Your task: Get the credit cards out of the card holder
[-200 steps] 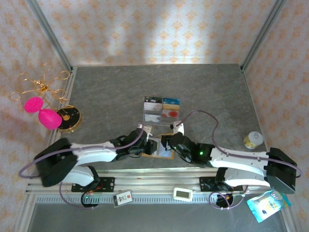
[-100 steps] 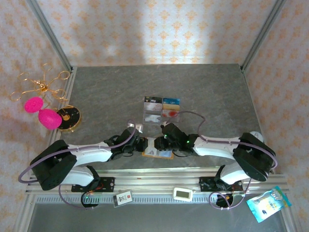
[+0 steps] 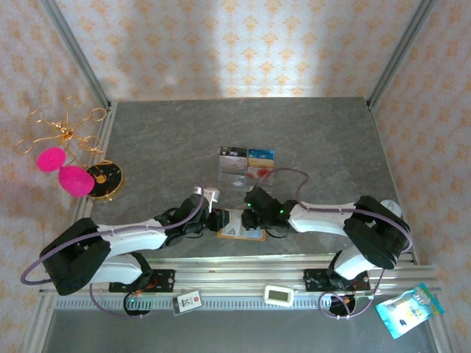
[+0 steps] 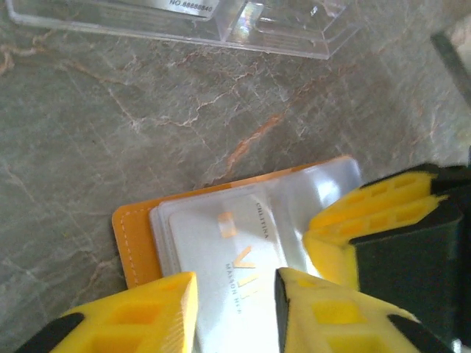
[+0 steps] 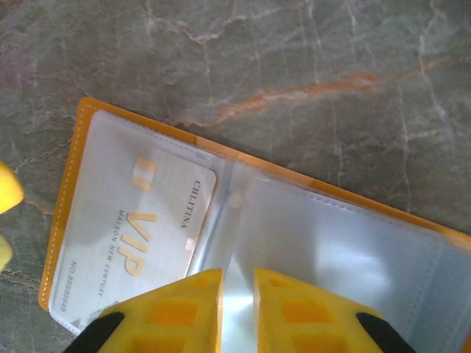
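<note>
The orange card holder point(image 3: 241, 234) lies open on the grey table, its clear sleeves facing up. A white credit card point(image 4: 221, 250) with gold "VIP" print sits inside the left sleeve point(image 5: 147, 228). My left gripper point(image 3: 215, 219) hovers at the holder's left end point(image 4: 136, 235). Its jaws point(image 4: 235, 312) stand open astride the card, gripping nothing. My right gripper point(image 3: 252, 220) is over the holder's fold. Its yellow fingers point(image 5: 238, 309) are nearly together, with the clear sleeve page running into the slit between them. Those fingers point(image 4: 368, 213) also press on the sleeve beside the card.
A clear acrylic tray point(image 3: 246, 168) holding several cards stands just behind the holder point(image 4: 184, 22). A black-and-gold disc point(image 3: 104, 178) and pink objects point(image 3: 66, 173) sit at the left edge. The metal rail point(image 3: 235, 276) runs along the front.
My left jaws have opened from a shut state and let go. The right arm has come down and now reaches across to the holder's middle.
</note>
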Robot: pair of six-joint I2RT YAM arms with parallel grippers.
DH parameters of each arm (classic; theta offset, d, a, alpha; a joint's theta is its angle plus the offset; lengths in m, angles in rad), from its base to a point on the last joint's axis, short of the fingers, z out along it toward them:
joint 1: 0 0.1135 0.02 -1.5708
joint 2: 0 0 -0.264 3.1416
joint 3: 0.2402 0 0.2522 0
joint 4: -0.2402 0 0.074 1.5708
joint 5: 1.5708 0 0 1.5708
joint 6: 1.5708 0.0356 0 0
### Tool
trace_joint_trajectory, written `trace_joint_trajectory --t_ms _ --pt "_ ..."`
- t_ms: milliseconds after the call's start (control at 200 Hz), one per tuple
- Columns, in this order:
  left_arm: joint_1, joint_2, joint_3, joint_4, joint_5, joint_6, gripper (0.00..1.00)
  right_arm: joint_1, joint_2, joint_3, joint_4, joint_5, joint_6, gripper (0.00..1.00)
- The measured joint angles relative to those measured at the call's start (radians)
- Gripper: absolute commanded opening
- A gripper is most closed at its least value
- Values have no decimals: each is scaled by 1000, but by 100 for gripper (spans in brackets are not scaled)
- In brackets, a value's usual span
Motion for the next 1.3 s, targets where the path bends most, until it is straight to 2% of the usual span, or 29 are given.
trace_joint_trajectory --t_ms 235,345,425,501,626,676,781,941,1031,1301 --pt "-100 65 87 -72 -135 74 44 -3 -20 31 -20 18 -60 20" --pt "-127 81 89 -86 -187 92 34 -7 -66 28 -19 40 -59 19" --pt "-129 97 89 -102 -217 98 35 -13 -106 14 -19 55 -55 20" --pt "-130 116 91 -113 -224 102 40 -19 -134 1 -19 59 -47 20" --pt "-150 134 92 -119 -224 95 41 -24 -149 -15 -10 55 -32 20" --pt "-158 140 92 -119 -223 90 38 -24 -149 -23 -2 47 -24 20" --pt "-166 167 100 -110 -233 71 24 -24 -146 -35 13 22 -9 20" --pt "-168 187 106 -84 -237 40 17 -24 -140 -47 52 -38 31 26" --pt "-174 186 97 -66 -241 18 15 -26 -137 -54 80 -86 66 29" --pt "-195 184 92 -56 -240 -14 15 -32 -69 -91 171 -204 179 29"
